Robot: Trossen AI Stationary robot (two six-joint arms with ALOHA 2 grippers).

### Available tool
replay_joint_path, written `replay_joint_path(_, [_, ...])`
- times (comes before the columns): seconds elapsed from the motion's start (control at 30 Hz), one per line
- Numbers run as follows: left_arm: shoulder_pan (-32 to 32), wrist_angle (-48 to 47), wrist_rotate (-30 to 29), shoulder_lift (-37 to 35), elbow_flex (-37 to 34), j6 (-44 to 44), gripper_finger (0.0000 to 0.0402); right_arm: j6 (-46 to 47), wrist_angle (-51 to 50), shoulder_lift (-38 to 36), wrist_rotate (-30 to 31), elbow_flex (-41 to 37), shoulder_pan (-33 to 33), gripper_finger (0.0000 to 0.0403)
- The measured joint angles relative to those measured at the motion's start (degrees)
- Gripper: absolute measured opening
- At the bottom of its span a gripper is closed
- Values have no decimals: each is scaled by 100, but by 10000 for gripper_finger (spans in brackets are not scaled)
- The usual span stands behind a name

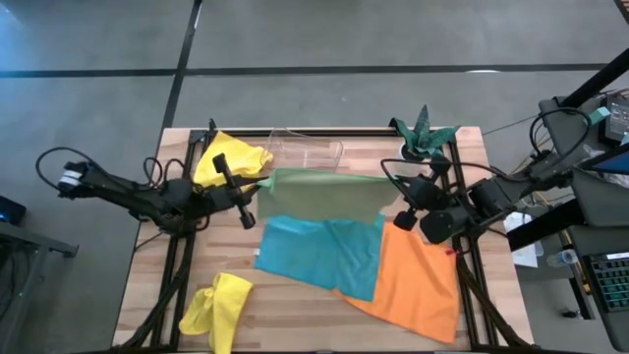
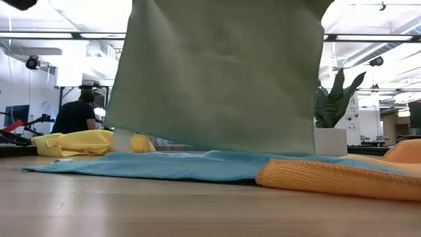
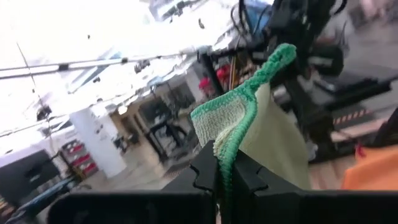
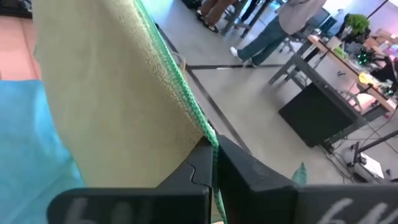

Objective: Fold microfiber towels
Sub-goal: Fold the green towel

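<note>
Two grippers hold the sage green towel up off the table, one at each upper corner. The left gripper sits at about nine o'clock from the table's middle, its fingers pressed together on the towel's bright green stitched hem. The right gripper is at about three o'clock, likewise pinching the hem (its wrist view shows the edge running straight down between the two dark fingers). In the low view the cloth hangs as a broad flat sheet, its lower edge close above the turquoise towel; whether the two touch is unclear.

That turquoise towel lies spread flat near the table's centre. An orange towel lies flat at roughly four o'clock, overlapping the turquoise one's corner. One yellow towel is bunched at ten o'clock behind the left arm, and a second yellow towel is crumpled at seven o'clock. A clear plastic tray sits at twelve o'clock, and a small plant stands at one o'clock.
</note>
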Motion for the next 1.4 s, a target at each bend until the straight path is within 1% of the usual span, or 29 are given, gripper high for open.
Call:
replay_joint_path(0.13, [130,369,511,33,-198,228,0,-70,-20,82,-127,0,-166,8])
replay_joint_path(0.33, [383,476,606,433,-201,291,0,-324,-22,68,-130,-2,-461,8])
replay_joint_path(0.53, [779,929,1094,567,-102,498,0,-743,76,-83,-256,-2,-811,8])
replay_joint_path(0.67, [1071,937,1337,526,-22,537,0,-1157,448,-216,-435,-2,-1024,8])
replay_joint_path(0.8, [1147,926,1688,512,-23,441,0,-1695,949,-288,-477,-2,-1043,8])
replay_joint_path(0.93, [1148,911,1715,512,-26,586,0,-2015,1235,-280,-483,-2,-1041,8])
replay_joint_path(1.03, [1148,917,1765,504,-36,558,0,-2024,1236,-229,-479,-2,-1040,8])
replay_joint_path(1.07, [1143,926,1873,503,-53,548,0,-1990,1222,-199,-494,-2,-1025,8])
replay_joint_path(1.2, [1124,894,2449,525,-186,538,0,-1746,1142,2,-881,-2,-859,8])
replay_joint_path(1.3, [1036,856,2526,525,-310,535,0,-1486,879,226,-892,-4,-632,8])
replay_joint_path(1.4, [892,857,2605,507,-461,534,0,-1033,524,486,-887,-7,-364,8])
